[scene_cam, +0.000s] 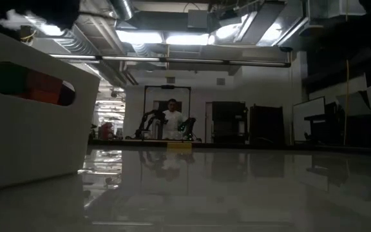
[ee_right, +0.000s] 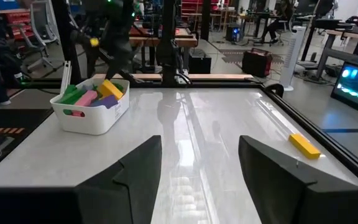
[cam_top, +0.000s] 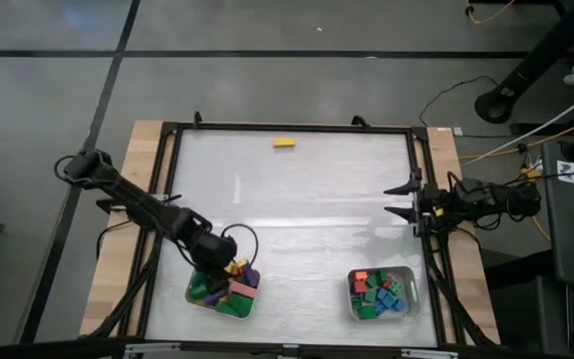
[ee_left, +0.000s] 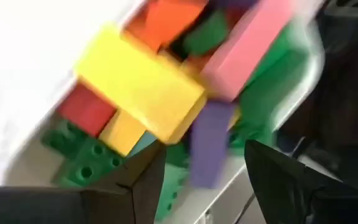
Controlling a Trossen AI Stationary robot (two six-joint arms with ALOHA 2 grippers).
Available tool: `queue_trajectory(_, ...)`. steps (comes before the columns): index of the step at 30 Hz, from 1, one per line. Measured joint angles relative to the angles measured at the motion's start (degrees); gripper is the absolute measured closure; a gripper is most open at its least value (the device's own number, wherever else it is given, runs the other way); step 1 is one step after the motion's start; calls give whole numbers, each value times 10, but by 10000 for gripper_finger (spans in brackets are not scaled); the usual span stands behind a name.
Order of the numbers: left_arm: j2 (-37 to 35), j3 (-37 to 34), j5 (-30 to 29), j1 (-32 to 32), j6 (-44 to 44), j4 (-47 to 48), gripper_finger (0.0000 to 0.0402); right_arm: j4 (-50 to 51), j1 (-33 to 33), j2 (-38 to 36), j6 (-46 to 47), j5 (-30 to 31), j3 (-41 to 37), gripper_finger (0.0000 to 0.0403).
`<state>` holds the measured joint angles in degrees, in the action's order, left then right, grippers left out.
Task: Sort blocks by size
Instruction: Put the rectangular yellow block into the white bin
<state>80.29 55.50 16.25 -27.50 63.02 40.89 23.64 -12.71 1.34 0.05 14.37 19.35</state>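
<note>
One yellow block (cam_top: 284,143) left alone on the white table (cam_top: 297,199), near the far edge, about midway across, well apart from both trays. Long axis running across the table, side to side in the high view. Closer to the right gripper (cam_top: 395,199), parked at the right edge with its fingers spread and nothing between them; from that wrist, seen ahead and off toward the far rim (ee_right: 304,144), lying slantwise to the fingers. Farther from the left gripper (cam_top: 229,267), hanging right over the left tray (cam_top: 199,297) at the near edge, jaws apart and empty, a long yellow brick (ee_left: 138,81) lying loose on the heap just beyond the fingertips (ee_left: 143,177). Even so: the left arm better placed for the stray, with a reach forward and across and likely a turn of the wrist to close over its narrow sides. Counts: two arms, two trays, one loose block. Left tray piled with longer pieces in yellow, pink, purple, green, red and orange. Right tray (cam_top: 407,301) filled with small squarish ones in green, blue and red. Too heaped in both for an exact count.
</note>
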Motion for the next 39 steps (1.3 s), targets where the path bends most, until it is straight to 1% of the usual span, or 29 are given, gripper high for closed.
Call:
queue_trajectory(5, -27, 11, -40, 37, -26, -11, 194, 0, 0, 0, 1, 0, 0, 189)
queue_trajectory(12, -33, 12, -49, 106, -53, -83, 194, 1, 0, 0, 1, 0, 0, 189)
queue_trajectory(14, -30, 12, -71, 134, -86, -98, 194, 1, 0, 0, 1, 0, 0, 189)
queue_trajectory(16, -28, 12, -113, 164, -121, -111, 194, 1, 0, 0, 1, 0, 0, 189)
queue_trajectory(19, -24, 12, -188, 222, -212, -146, 194, 1, 0, 0, 1, 0, 0, 189)
queue_trajectory(22, -8, 12, -255, 289, -342, -235, 194, 1, 0, 0, 1, 0, 0, 189)
queue_trajectory(23, 2, 12, -266, 313, -391, -270, 194, 1, 0, 0, 1, 0, 0, 189)
queue_trajectory(26, 38, 12, -270, 383, -530, -395, 194, 3, 0, 0, 1, -1, 0, 189)
queue_trajectory(29, 87, 12, -270, 444, -605, -481, 194, 4, 0, 0, 1, -1, 0, 189)
queue_trajectory(31, 122, 12, -270, 481, -621, -517, 194, 3, 0, 0, 1, 0, 0, 189)
queue_trajectory(33, 157, 12, -269, 513, -615, -546, 194, 3, 0, 0, 1, 0, 0, 189)
queue_trajectory(36, 208, 12, -260, 552, -579, -576, 194, 3, 0, 0, 1, 0, 0, 189)
queue_trajectory(39, 255, 22, -244, 579, -521, -582, 194, 3, 0, 0, 1, 0, 0, 189)
